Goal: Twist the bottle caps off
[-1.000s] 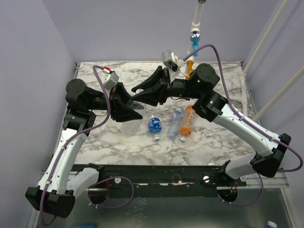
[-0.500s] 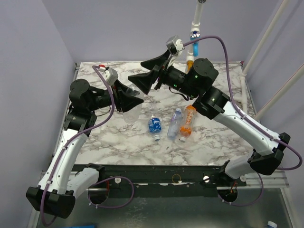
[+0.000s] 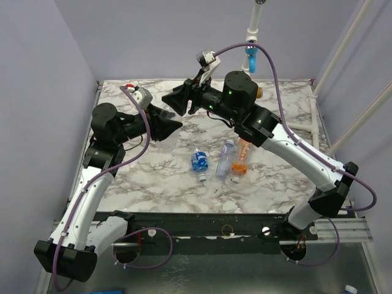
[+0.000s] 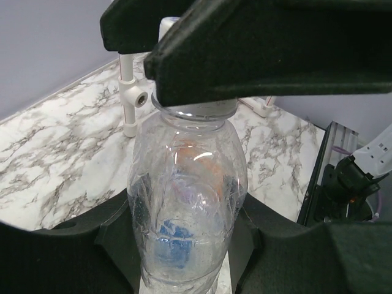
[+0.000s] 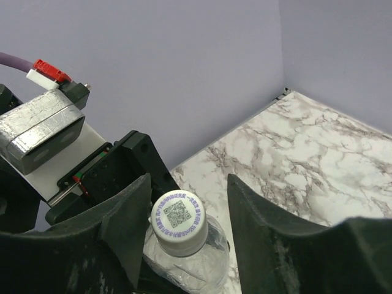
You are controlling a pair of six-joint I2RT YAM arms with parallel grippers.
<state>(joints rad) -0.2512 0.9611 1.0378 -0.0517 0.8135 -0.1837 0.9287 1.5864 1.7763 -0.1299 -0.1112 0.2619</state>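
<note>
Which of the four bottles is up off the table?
The clear unlabelled bottle, held in the left gripper. The dark-blue-labelled bottle, slim light-blue-labelled bottle and orange bottle all lie on the marble table.

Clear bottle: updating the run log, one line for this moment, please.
left gripper: shut on clear bottle | right gripper: open around cap | cap: on bottle

surface: white marble, grey veining
cap: white, purple printed code square on top
clear bottle: colourless, see-through
squat bottle: dark blue label
slim bottle: pale blue label
orange bottle: orange
cable: purple
wall: lilac
</note>
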